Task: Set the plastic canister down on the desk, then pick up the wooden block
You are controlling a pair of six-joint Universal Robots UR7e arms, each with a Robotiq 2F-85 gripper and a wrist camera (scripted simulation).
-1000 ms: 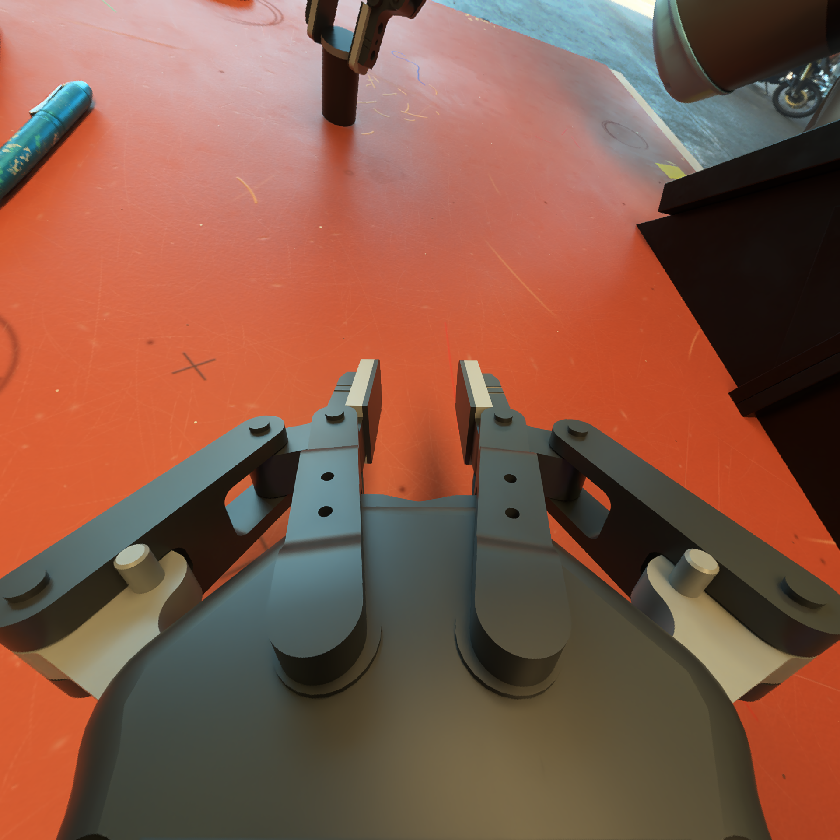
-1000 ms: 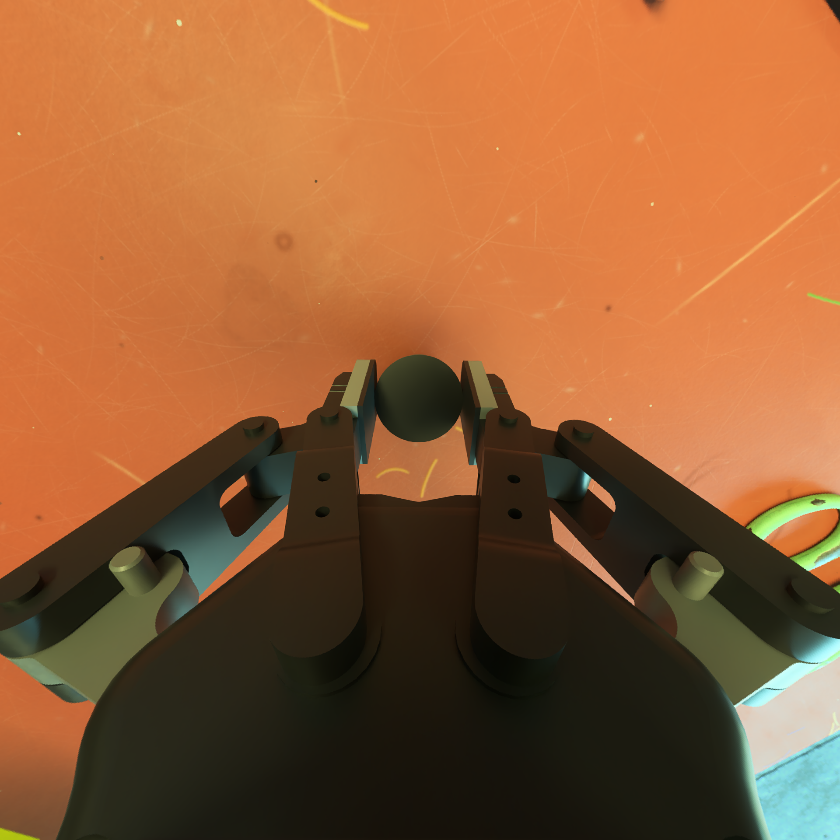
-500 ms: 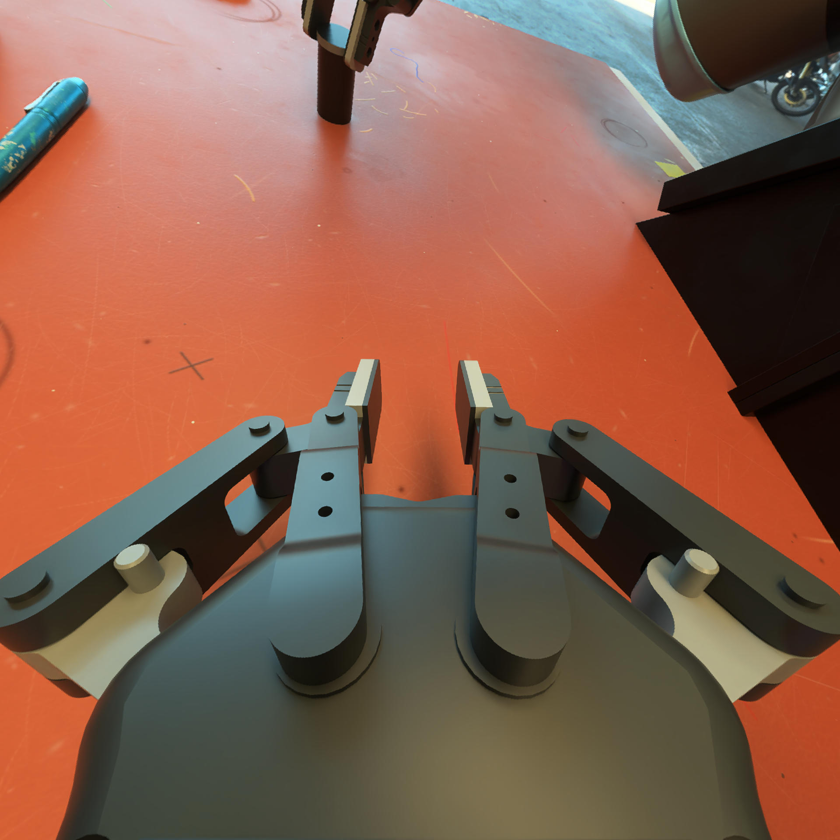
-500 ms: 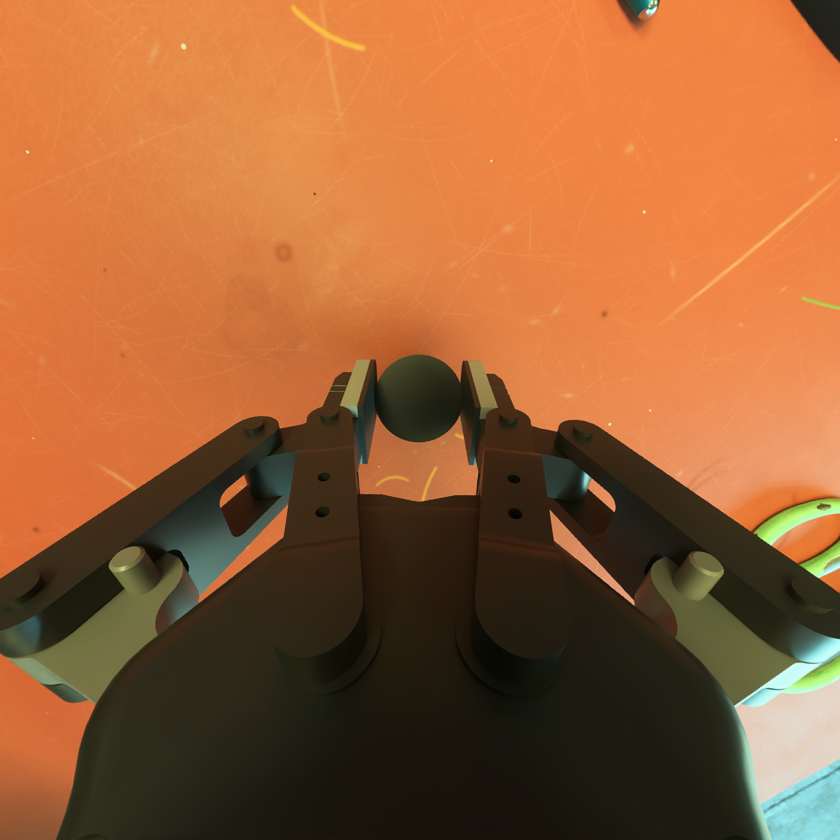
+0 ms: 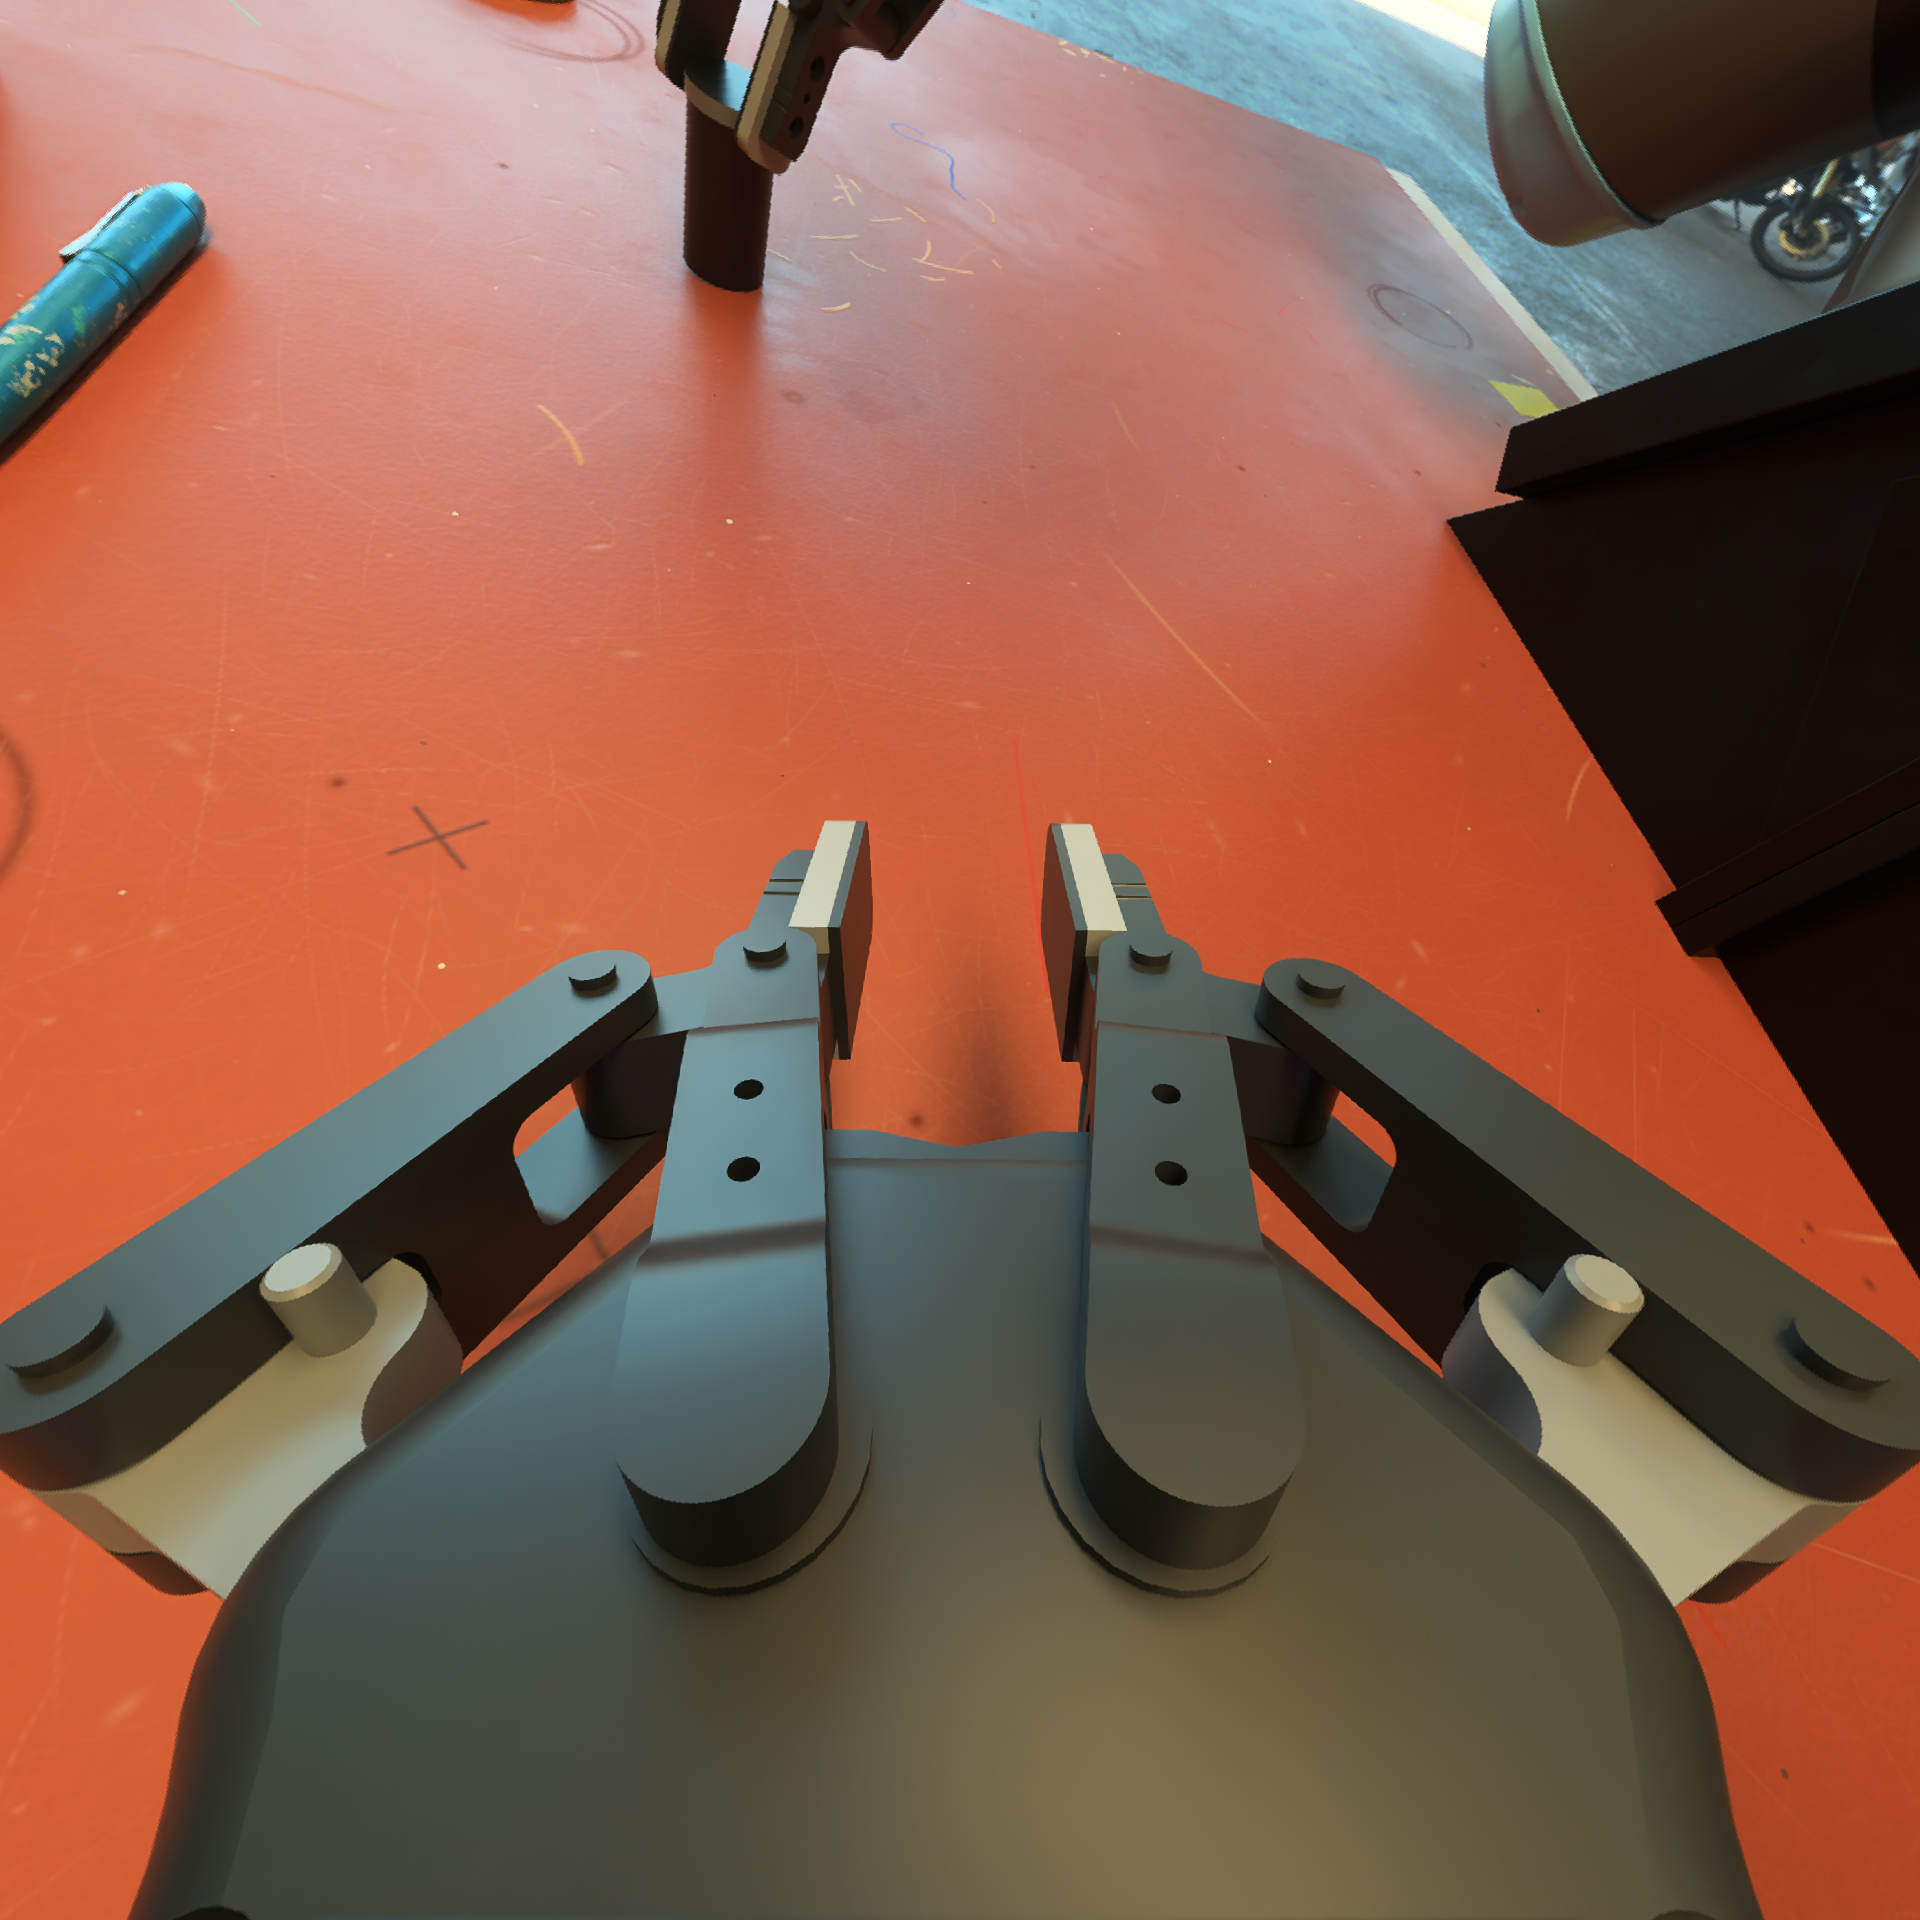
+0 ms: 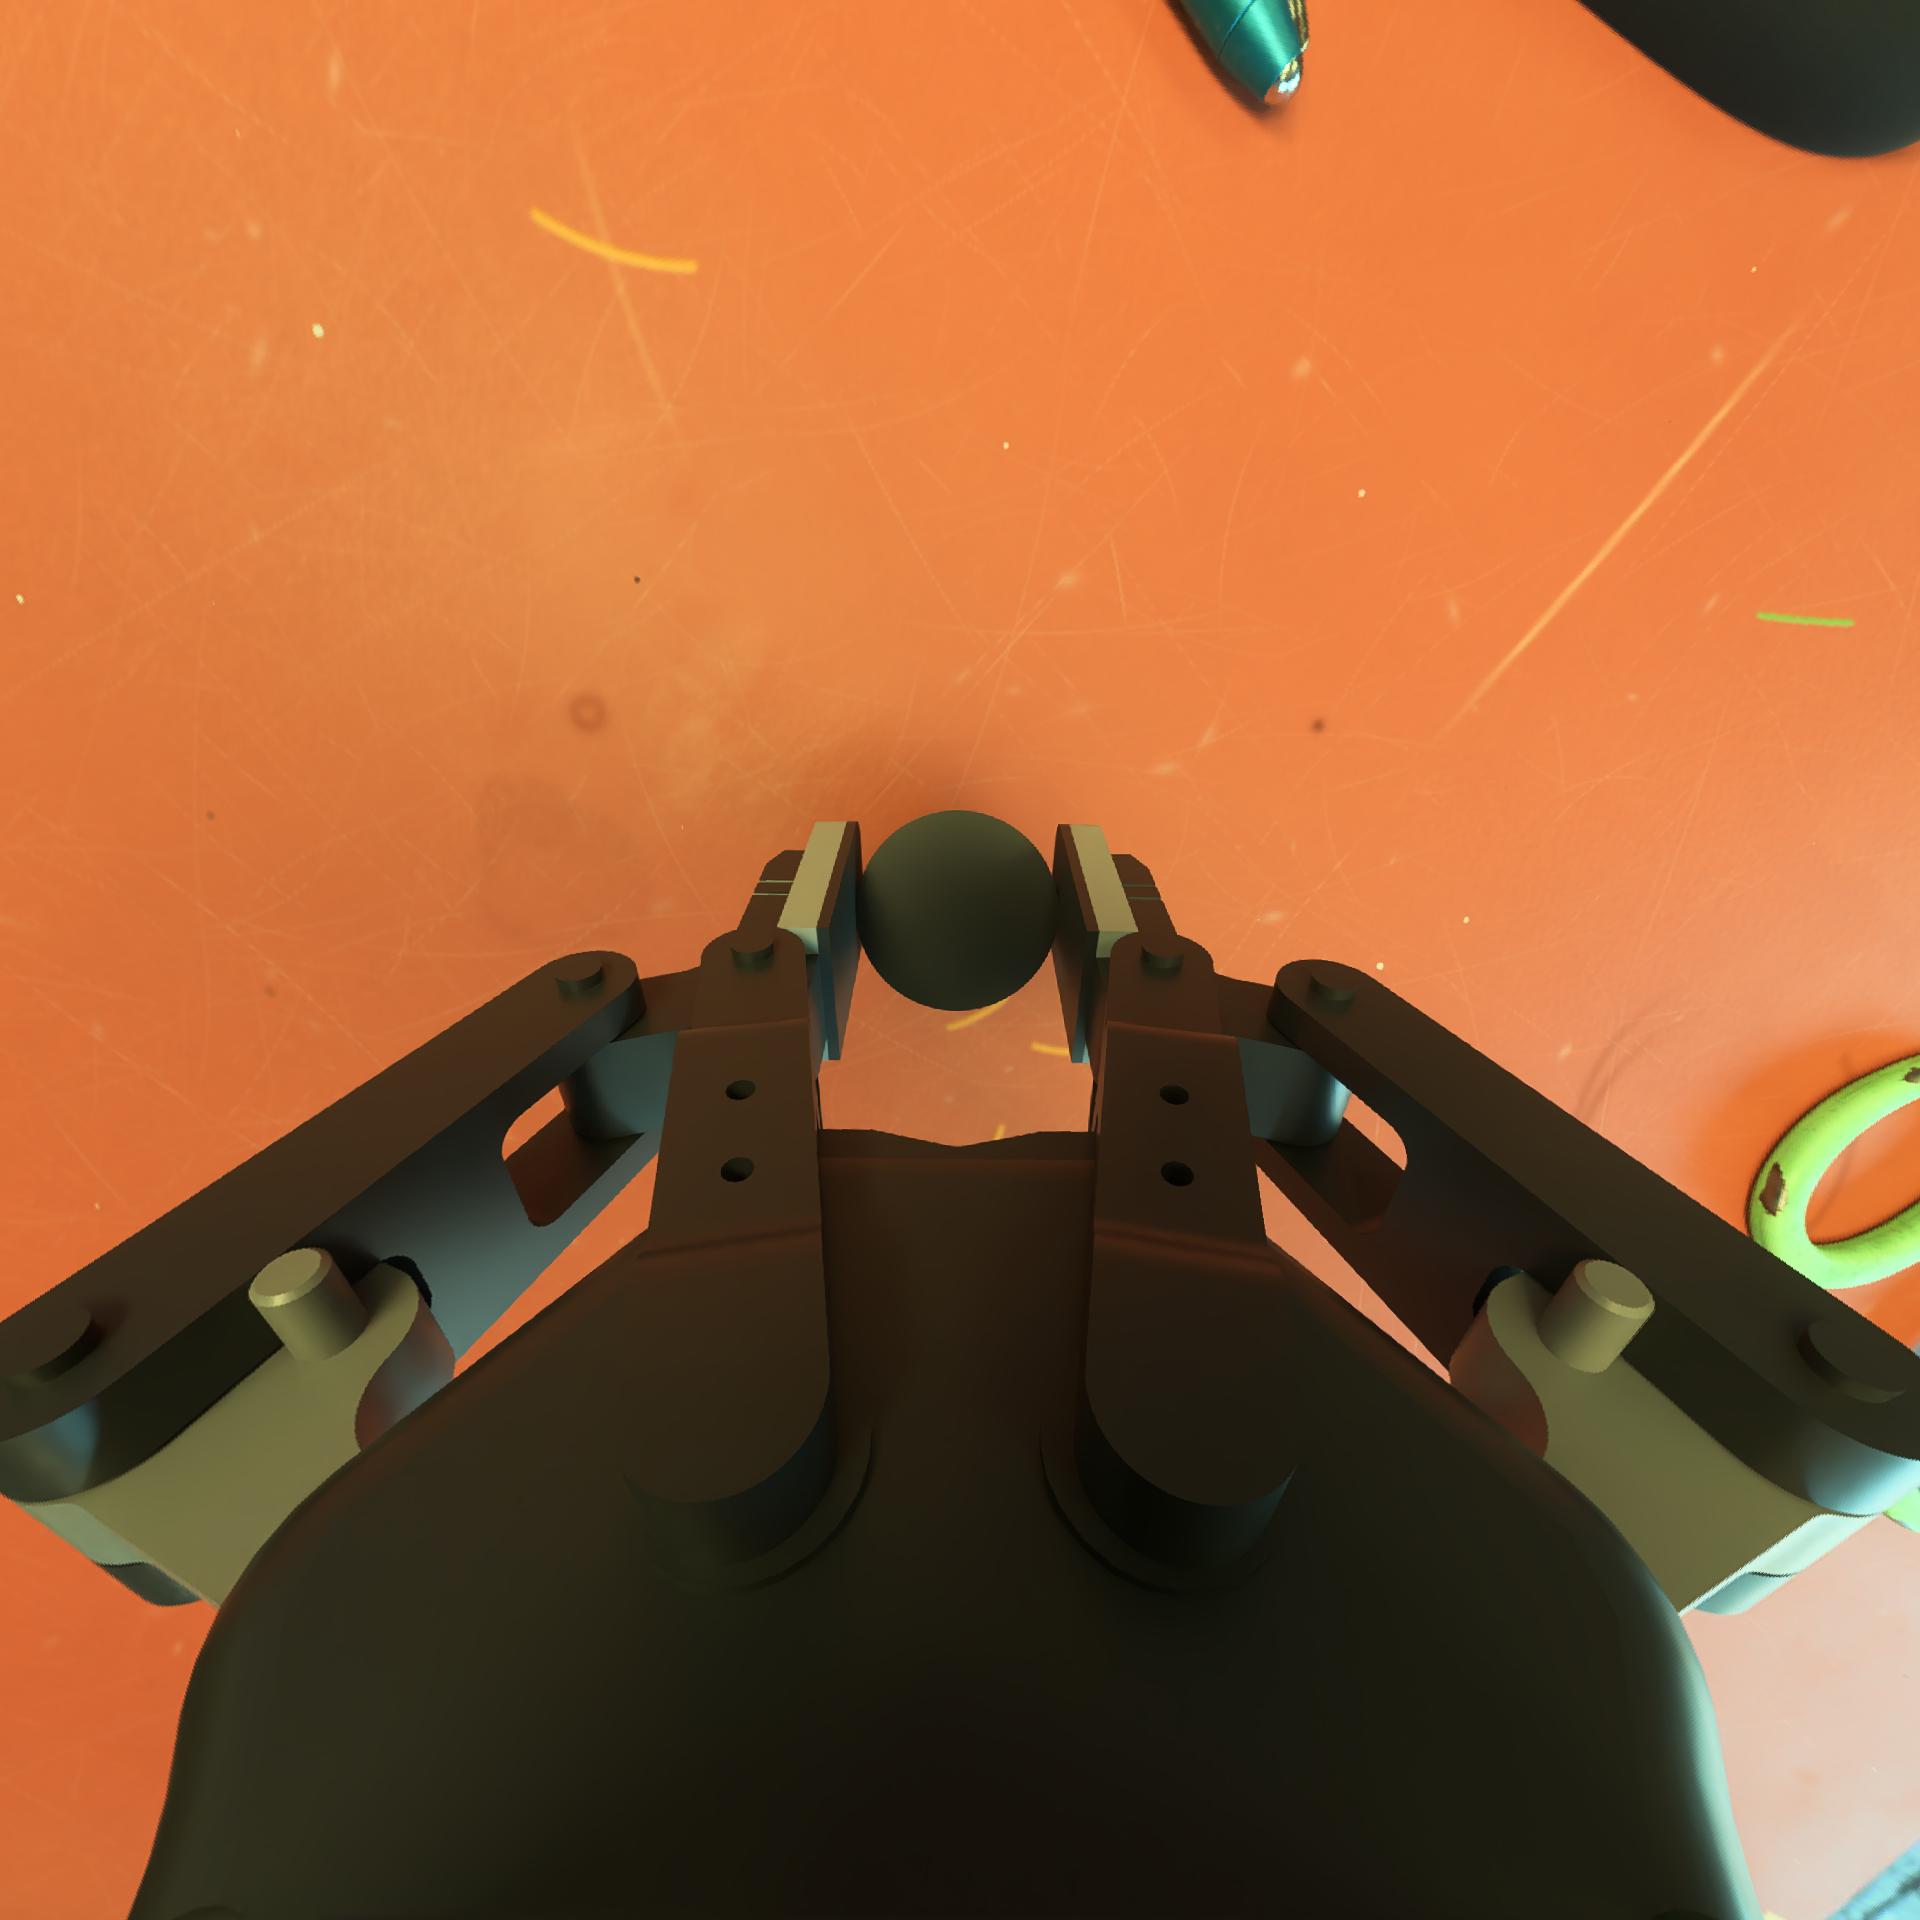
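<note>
The plastic canister, a dark upright cylinder, sits between the pads of my right gripper, which is shut on its upper part. In the left wrist view the canister stands far ahead under the right gripper, its base down at the orange desk, with its shadow right beside it. My left gripper is open and empty, low over bare desk. No wooden block is in either view.
A teal pen lies at the far left; its tip shows in the right wrist view. A green scissors handle lies to the right. A dark box-like block borders the desk's right side.
The right gripper and the canister have shifted slightly left in the left wrist view. The pen tip has come into the right wrist view. The left gripper has not moved.
</note>
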